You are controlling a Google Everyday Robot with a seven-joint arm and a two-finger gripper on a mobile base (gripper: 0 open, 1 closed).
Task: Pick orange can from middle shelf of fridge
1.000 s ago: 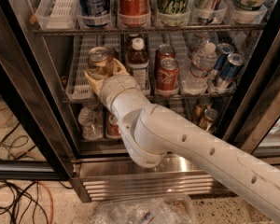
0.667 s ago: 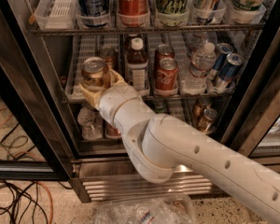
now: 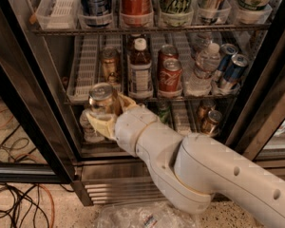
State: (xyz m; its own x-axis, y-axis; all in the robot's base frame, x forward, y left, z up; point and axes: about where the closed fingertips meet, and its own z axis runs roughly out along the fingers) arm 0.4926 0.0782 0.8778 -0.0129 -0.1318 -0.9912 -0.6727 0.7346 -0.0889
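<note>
Camera view: gripper (image 3: 108, 112) at nine o'clock of centre, fingers (image 3: 98, 123) clamped on the orange can (image 3: 101, 98). Upright, before the front edge of the middle shelf (image 3: 85, 65) of the open fridge (image 3: 109, 189), at seven o'clock of the brown bottle (image 3: 140, 70).

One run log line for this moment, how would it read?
gripper: shut on orange can | position: in front of middle shelf | fridge: open

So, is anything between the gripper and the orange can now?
No. The gripper grips the orange can, held in front of the middle shelf; nothing visible blocks its way out of the fridge.
</note>
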